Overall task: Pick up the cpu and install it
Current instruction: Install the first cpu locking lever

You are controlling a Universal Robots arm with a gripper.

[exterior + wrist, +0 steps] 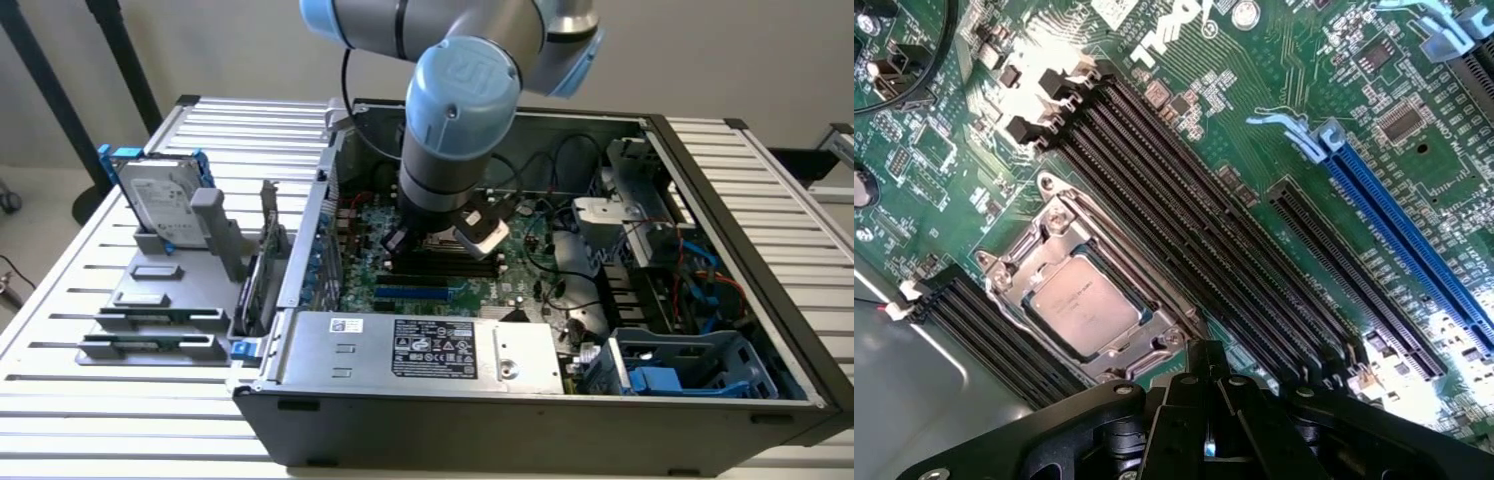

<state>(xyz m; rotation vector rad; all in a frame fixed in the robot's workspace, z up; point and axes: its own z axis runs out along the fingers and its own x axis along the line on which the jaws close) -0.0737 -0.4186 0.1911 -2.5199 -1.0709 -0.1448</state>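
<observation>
Over the motherboard [441,270] inside the opened computer case [747,330], I had the gripper [1204,420] hanging low, its fingers clenched together with nothing between them that I could see. The cpu [1082,303] lay flat in its socket [1094,300] on that board, framed by the metal retention bracket and flanked on both sides by the long black memory slots [1214,250], and the gripper's tip sat just beside the socket's corner rather than on the chip. My worry from there was the closeness: I judged that a small sideways drift could drag the closed fingertips across the bracket or the neighbouring slot latches, and a downward slip could press on the chip and bend the socket contacts beneath it, if it was not seated squarely. I also could not tell whether the bracket was latched down, so any knock might have shifted the chip. The black cables [561,200] looping near the arm [454,150] further back over the board looked liable to snag on the wrist. As for writing, the board carried large white lettering beyond the memory slots that appeared to read DELL, partly cut off; the chip's top bore faint printed lines I could not read. The power supply [400,350] at the board's near edge wore a black label and a small white sticker, both too fine to make out. Well away from the board, outside the case, a hard drive [160,205] stood in a blue frame.
</observation>
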